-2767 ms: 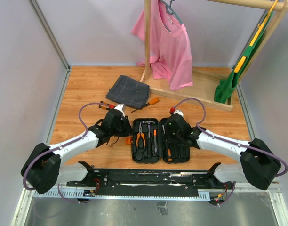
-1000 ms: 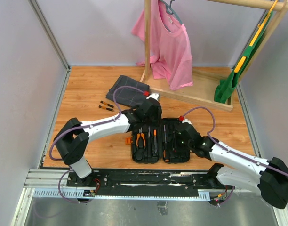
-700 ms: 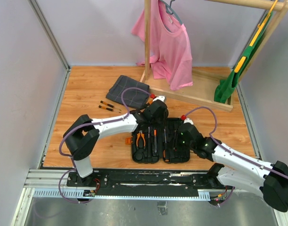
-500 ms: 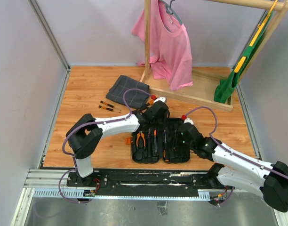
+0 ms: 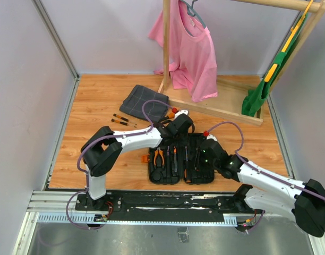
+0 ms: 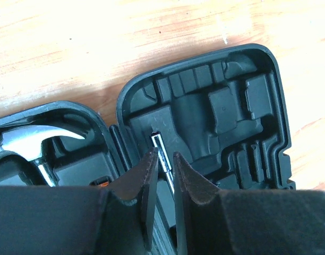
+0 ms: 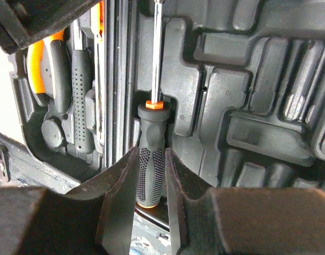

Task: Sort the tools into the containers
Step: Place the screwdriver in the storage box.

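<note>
The black tool case (image 5: 199,172) lies open in front of both arms. Its left half holds the pliers (image 5: 159,156) and the hammer (image 6: 24,142). A screwdriver (image 7: 151,133) with a black handle and orange collar lies in the right half (image 7: 258,79) beside the hinge. My right gripper (image 7: 151,151) is slightly open over that handle, low over the case (image 5: 205,154). My left gripper (image 6: 163,154) hangs over the case's far end (image 5: 179,130), its jaws a narrow gap apart on either side of the screwdriver's metal shaft (image 6: 159,143). Two slim screwdrivers (image 5: 120,119) lie on the table to the left.
A dark grey checked cloth (image 5: 144,102) lies behind the case. The wooden rack base (image 5: 215,106) runs along the back right, with a pink shirt (image 5: 191,53) and a green garment (image 5: 258,95) hanging above it. An orange clasp (image 5: 145,158) sticks out at the case's left side.
My left arm has swung right, from the left side of the case to its far end near the hinge, and its jaws have narrowed. The right arm has moved a short way.
</note>
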Available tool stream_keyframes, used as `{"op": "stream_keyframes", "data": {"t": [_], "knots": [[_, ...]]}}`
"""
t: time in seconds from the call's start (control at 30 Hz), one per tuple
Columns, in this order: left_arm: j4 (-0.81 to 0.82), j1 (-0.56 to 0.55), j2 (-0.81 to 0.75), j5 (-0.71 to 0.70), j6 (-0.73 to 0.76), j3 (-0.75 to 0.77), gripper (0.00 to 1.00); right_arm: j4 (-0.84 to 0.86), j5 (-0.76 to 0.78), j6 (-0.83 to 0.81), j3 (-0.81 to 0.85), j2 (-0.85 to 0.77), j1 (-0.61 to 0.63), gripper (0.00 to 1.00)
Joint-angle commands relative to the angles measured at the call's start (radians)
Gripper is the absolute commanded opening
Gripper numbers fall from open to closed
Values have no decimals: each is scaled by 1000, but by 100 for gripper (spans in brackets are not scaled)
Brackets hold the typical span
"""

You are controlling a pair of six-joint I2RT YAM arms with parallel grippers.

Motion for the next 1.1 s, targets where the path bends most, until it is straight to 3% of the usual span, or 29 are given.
{"op": "stream_keyframes", "data": {"t": [0.0,0.67,0.97,1.07], "knots": [[-10,-8,2,-33,-13,22,22,8,-25,15,-17,-4,27,29],[-14,-8,22,-35,-10,35,19,-21,-18,3,-1,68,68,33],[-37,-9,42,-50,-13,48,16,-53,22,3,-6,79,73,19],[-36,-9,52,-46,-13,49,15,-51,26,4,-10,73,72,19]]}}
